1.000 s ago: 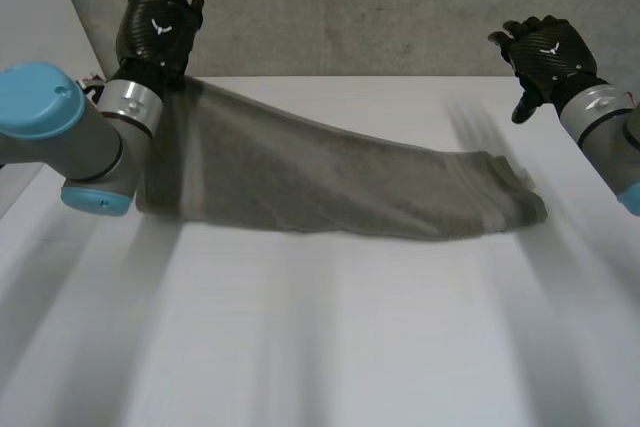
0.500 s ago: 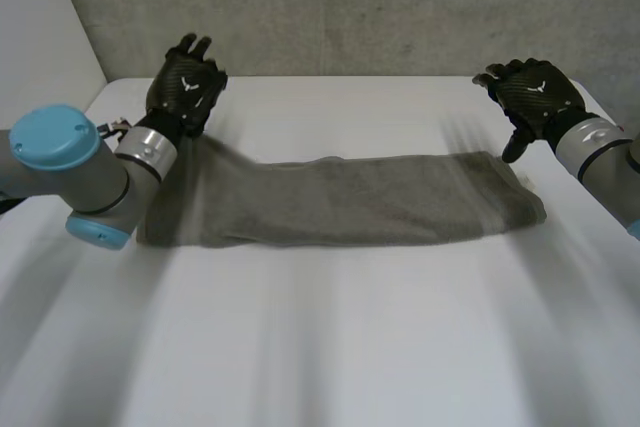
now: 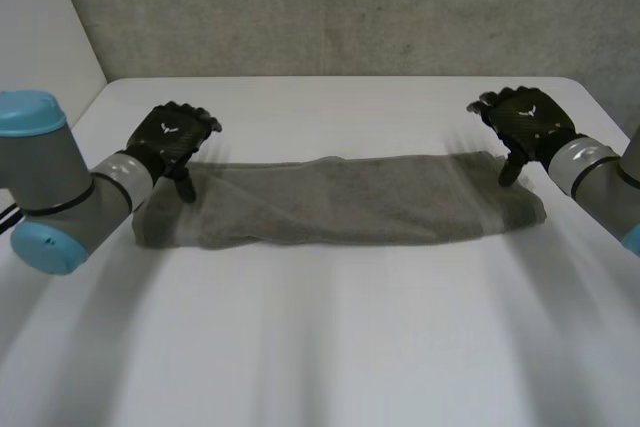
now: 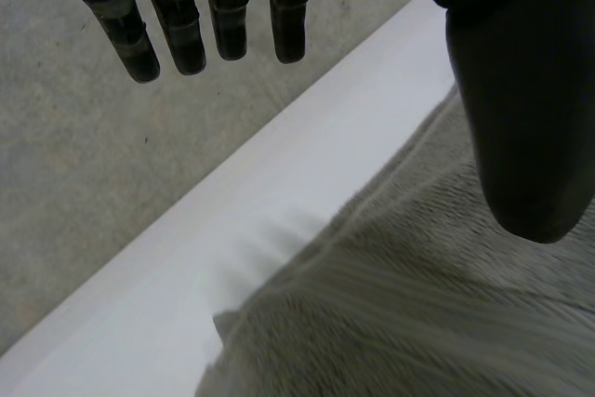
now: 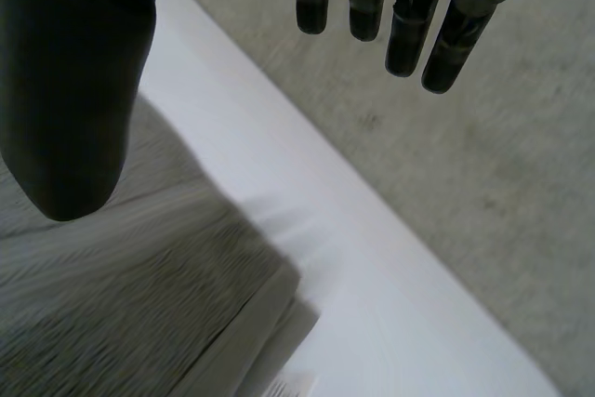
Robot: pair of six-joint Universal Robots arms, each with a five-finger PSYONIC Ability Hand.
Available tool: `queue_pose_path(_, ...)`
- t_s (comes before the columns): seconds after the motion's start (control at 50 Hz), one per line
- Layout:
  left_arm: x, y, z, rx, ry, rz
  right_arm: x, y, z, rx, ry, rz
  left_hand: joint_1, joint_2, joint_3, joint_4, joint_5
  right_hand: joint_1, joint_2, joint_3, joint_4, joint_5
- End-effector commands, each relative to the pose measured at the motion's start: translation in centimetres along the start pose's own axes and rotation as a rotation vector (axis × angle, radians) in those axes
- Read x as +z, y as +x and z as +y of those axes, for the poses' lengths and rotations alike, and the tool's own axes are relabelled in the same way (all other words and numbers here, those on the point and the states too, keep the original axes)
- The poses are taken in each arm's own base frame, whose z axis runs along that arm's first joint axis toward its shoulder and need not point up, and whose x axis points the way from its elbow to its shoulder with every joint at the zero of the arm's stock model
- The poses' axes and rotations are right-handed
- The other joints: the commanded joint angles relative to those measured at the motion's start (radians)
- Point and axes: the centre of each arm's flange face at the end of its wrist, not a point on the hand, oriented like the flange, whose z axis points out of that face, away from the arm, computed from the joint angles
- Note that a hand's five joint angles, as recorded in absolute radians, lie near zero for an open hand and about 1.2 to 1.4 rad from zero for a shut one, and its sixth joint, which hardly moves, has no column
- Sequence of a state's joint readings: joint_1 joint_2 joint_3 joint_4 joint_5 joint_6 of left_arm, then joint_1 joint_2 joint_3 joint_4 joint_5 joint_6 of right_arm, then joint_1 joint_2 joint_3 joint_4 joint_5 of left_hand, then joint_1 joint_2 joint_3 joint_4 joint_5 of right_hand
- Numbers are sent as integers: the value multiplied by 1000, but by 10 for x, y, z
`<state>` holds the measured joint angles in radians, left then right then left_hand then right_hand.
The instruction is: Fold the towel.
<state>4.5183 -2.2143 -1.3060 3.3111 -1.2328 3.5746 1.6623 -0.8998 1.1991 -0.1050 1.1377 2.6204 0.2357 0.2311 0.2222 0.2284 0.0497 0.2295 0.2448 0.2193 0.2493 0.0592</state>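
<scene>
So the grey towel (image 3: 340, 200) lies in a long folded strip across the white table (image 3: 330, 347). The left hand (image 3: 172, 137) hovers at the strip's left end and the right hand (image 3: 520, 122) at its right end. Both have straight fingers, thumbs spread apart, and nothing pinched in either.

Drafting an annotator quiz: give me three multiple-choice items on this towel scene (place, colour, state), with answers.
1. Where are the left hand and right hand along the towel? A) mid-towel B) one at each end C) both at one end
2. Towel colour? A) grey-brown B) red C) white
3. Hands' fingers? A) clenched on cloth B) straight, open C) fisted
Answers: 1 B, one hand per end; 2 A, dull grey-brown against the white table; 3 B, wrist views show straight fingers.
</scene>
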Motion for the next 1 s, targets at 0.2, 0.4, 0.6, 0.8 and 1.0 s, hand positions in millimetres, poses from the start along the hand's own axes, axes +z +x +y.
queue_pose_path(0.2,-68,10,18,-42,-188,-97,-26,14,39,123,-178,-92,30,35,-48,-54,42,17,2,-45,-75,13)
queue_pose_path(0.4,-76,8,33,-52,-264,-154,-42,7,64,96,-243,-130,145,150,-48,-54,157,181,166,-45,-75,177)
queue_pose_path(0.6,-75,12,48,-64,-301,-148,-40,7,70,82,-200,-138,157,161,-48,-54,168,425,409,-45,-75,420)
queue_pose_path(0.8,-71,8,52,-66,-301,-158,-32,14,71,27,-144,-90,151,156,-48,-54,162,719,703,-45,-75,714)
queue_pose_path(1.0,-67,6,49,-55,-261,-177,-25,12,84,26,-156,-78,142,147,-48,-54,154,805,789,-45,-75,801)
